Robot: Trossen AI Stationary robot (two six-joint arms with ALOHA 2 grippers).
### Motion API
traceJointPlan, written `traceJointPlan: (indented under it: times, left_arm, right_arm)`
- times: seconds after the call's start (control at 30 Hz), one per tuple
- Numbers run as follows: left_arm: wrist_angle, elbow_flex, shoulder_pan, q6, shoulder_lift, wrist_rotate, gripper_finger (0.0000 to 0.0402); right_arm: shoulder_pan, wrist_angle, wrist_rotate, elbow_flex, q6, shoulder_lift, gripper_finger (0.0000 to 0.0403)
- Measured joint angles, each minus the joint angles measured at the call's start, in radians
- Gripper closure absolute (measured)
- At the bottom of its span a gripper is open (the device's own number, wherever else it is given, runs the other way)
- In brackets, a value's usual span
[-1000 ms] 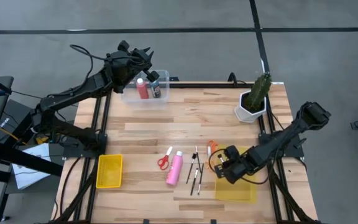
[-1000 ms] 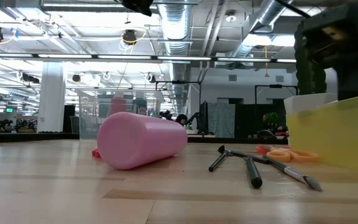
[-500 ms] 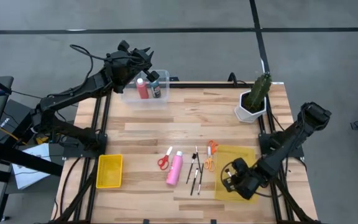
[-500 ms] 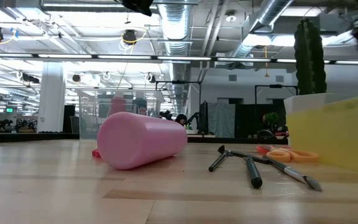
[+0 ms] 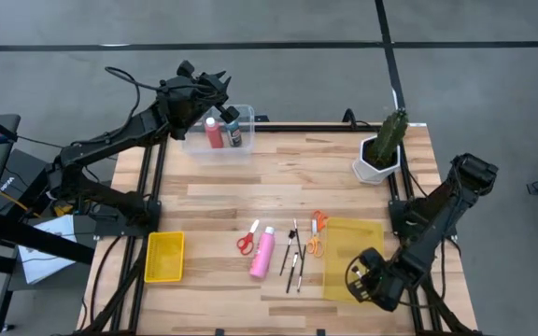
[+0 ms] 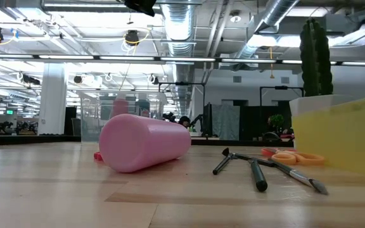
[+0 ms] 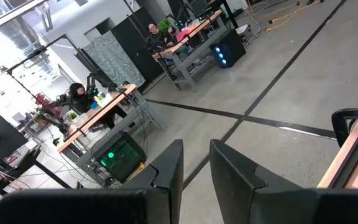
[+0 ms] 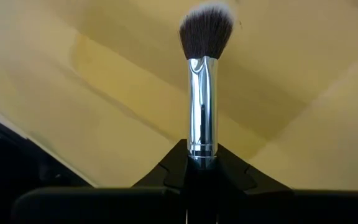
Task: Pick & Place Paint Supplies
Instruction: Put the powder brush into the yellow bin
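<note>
since the right tool [image 8: 201, 163] pinched the light, stiff, soft-tipped silver-ferruled brush [image 8: 202, 93] over the yellow tray [image 5: 353, 233], ferrule grip looked secure.

Wide bare desk [image 5: 278, 177] across the middle, open for passage. Near the front edge, a tight row blocking the way: red scissors [image 5: 246, 243], pink bottle [image 5: 263, 252], brushes [image 5: 293, 257], orange scissors [image 5: 314, 241], yellow tray [image 5: 344, 245]. Potted plant [image 5: 382, 149] at the far right corner.
</note>
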Motion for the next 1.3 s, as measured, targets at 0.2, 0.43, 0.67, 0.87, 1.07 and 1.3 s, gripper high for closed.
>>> traceJointPlan:
  times: [0.2,0.43,0.67,0.87,1.07,1.3]
  left_arm:
    - [0.000,0.000,0.000,-0.001,0.000,0.000,0.0330]
    - [0.000,0.000,0.000,-0.040,0.000,0.000,0.0330]
    - [0.000,0.000,0.000,-0.050,0.000,0.000,0.0330]
    - [0.000,0.000,0.000,-0.050,0.000,0.000,0.0330]
    - [0.000,0.000,0.000,-0.050,0.000,0.000,0.0330]
    - [0.000,0.000,0.000,-0.050,0.000,0.000,0.0330]
  right_arm:
    - [0.013,-0.028,-0.027,0.000,0.000,0.000,0.0365]
    - [0.013,-0.045,-0.075,0.000,-0.017,0.000,0.0365]
    - [0.019,-0.091,-0.123,0.001,-0.036,0.000,0.0365]
    - [0.048,-0.199,-0.168,0.033,-0.037,0.000,0.0365]
    - [0.066,-0.223,-0.077,0.070,-0.030,-0.001,0.0365]
    - [0.029,-0.218,0.152,0.093,0.086,-0.002,0.0364]
